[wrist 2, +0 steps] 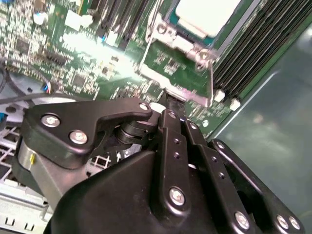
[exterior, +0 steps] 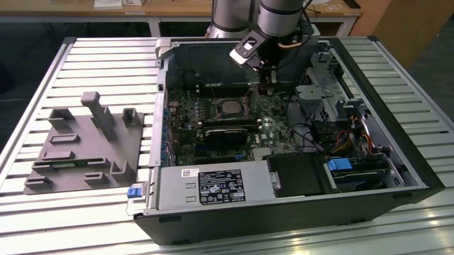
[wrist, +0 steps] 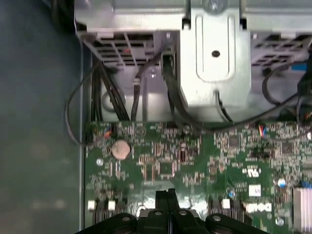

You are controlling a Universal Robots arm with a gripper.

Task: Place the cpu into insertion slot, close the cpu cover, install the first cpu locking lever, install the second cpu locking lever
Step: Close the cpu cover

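The black two-fingered claw (wrist 2: 170, 105) is clenched, fingertips pressed together, its tip down at the edge of the square, silver-rimmed insertion slot (wrist 2: 158, 30) on the green motherboard (wrist: 161, 165). The flat silvery-grey square cpu (wrist 2: 207, 14) lies in that slot just beyond the tip, with the thin silvery cpu cover (wrist 2: 189, 45) framing it. Long black memory slots (wrist 2: 253, 44) run alongside the socket. Behind the claw, black cables (wrist: 170, 97) trail from a grey metal drive cage (wrist: 214, 53).

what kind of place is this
Probably a robotics lab or test bench: a robot arm reaches into an open computer case lying on a slatted metal table, with a grey fixture beside it and wooden desks behind.
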